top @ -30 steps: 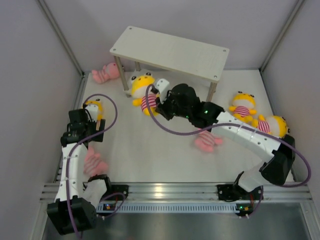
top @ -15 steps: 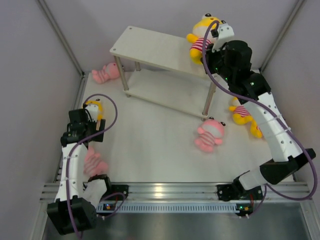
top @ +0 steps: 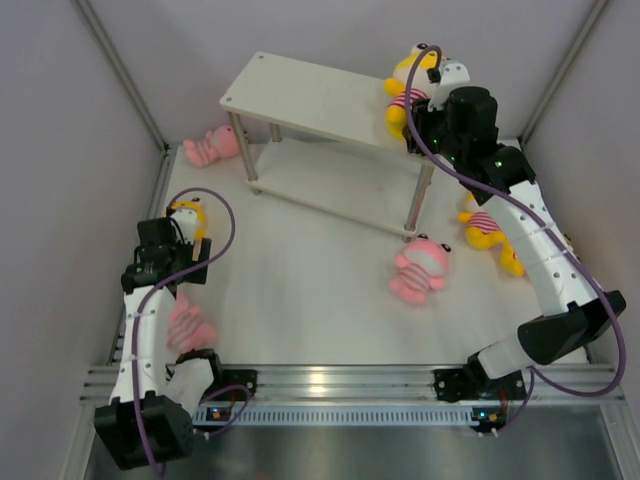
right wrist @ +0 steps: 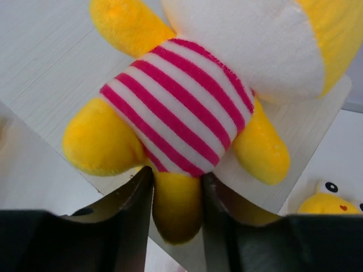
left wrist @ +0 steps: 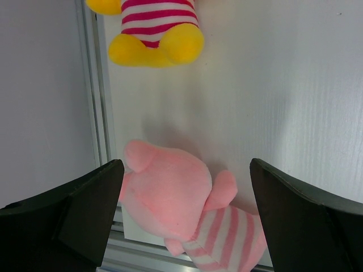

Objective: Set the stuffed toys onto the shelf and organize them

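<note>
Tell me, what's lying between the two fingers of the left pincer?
A pink toy, lying on the table below the open left pincer; the left wrist view shows it.

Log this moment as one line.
yellow toy: on shelf top | right gripper: astride its leg, grip unclear | left gripper: open above pink toy

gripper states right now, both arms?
Left gripper: open, empty, over a pink toy.
Right gripper: jaws opening around the leg of a yellow toy on the shelf.

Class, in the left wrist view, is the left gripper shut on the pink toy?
No: the left gripper is wide open above the pink toy, not clamped on it.
</note>
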Controlling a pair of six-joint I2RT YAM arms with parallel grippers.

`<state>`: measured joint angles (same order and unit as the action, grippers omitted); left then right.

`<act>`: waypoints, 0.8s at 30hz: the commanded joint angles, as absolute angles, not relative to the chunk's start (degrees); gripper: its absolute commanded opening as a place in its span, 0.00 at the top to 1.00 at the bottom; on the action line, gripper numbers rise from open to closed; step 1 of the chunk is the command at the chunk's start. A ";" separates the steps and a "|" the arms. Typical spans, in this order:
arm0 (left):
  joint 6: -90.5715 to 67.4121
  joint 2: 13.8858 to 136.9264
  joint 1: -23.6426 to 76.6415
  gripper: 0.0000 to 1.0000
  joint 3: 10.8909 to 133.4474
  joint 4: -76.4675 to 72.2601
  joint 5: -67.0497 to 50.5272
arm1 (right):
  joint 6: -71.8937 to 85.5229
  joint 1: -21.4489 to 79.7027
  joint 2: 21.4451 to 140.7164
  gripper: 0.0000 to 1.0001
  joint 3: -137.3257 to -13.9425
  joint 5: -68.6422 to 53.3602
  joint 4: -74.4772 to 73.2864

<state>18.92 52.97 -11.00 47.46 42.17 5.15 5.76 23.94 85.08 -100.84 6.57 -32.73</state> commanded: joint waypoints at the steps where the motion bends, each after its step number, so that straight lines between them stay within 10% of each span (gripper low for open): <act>1: 19.42 51.94 -11.34 0.01 48.52 42.28 4.31 | 6.59 23.11 82.44 0.59 -99.67 5.54 -31.99; 18: 19.69 52.29 -11.34 0.01 48.43 42.28 3.69 | 5.00 20.31 68.92 0.14 -90.92 10.89 -25.51; 24: 19.69 52.03 -11.16 0.01 48.52 42.27 3.16 | 16.07 -4.09 61.09 0.14 -74.57 0.37 -16.27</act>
<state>19.22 52.97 -11.00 47.46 42.17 3.92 9.28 6.46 62.22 -80.27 4.27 -22.87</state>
